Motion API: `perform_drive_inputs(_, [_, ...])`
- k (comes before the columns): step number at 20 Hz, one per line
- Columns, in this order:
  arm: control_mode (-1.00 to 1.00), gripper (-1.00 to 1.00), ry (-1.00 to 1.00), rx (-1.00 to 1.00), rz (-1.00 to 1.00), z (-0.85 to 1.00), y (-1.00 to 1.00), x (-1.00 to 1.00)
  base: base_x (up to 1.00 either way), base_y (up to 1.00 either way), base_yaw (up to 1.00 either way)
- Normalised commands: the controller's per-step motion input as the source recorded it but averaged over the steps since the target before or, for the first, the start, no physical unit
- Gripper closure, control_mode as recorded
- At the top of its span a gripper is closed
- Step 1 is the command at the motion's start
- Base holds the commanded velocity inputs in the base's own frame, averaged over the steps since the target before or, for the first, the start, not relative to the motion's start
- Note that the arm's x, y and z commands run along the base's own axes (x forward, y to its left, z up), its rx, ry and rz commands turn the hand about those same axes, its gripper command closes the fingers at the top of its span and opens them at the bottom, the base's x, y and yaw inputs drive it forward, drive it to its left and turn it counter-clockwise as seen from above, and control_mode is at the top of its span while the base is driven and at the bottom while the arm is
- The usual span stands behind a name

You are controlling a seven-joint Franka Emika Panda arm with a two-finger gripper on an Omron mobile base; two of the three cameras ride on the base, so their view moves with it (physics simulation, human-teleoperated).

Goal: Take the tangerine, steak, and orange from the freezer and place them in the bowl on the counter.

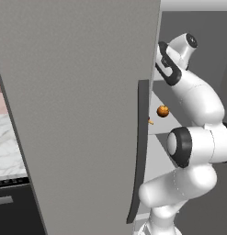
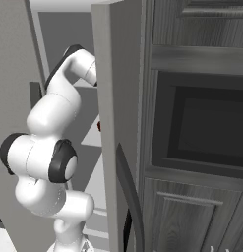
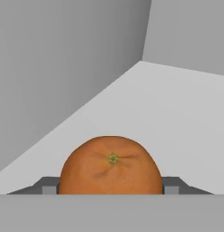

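You are looking at a rendered home kitchen. A tall matte grey freezer stands open, its long dark handle running down the door edge, with pale shelves inside. Dark wood-grain cabinets frame a built-in oven, and a white marble surface with grey veins sits at the left.

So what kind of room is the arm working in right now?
Most likely a home kitchen. The arm is reaching into a tall grey freezer with pale shelves, there are dark wood-grain cabinets beside it with a built-in oven, and a white marble counter shows past the door.
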Motion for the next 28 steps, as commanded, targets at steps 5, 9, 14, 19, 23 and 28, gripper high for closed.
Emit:
perform_drive_inputs(5, [-1.0, 1.0, 0.0, 0.0, 0.0, 0.0, -0.08, -0.65, 0.0, 0.0, 0.0])
perform_drive_inputs(9, [-1.0, 1.0, 0.0, 0.0, 0.0, 0.04, 0.0, -1.0, 0.0, 0.0, 0.0])
perform_drive_inputs(14, [-1.0, 1.0, 0.0, 0.0, -0.06, 0.0, 0.04, -0.98, 0.0, 0.0, 0.0])
perform_drive_inputs(19, [-1.0, 1.0, 0.0, 0.0, -0.16, 0.2, 0.0, -0.92, 0.0, 0.0, 0.0])
perform_drive_inputs(23, [-1.0, 1.0, 0.0, 0.0, -0.28, 0.21, 0.02, -0.78, 0.0, 0.0, 0.0])
perform_drive_inputs(28, [-1.0, 1.0, 0.0, 0.0, -0.25, 0.33, 0.0, -0.84, 0.0, 0.0, 0.0])
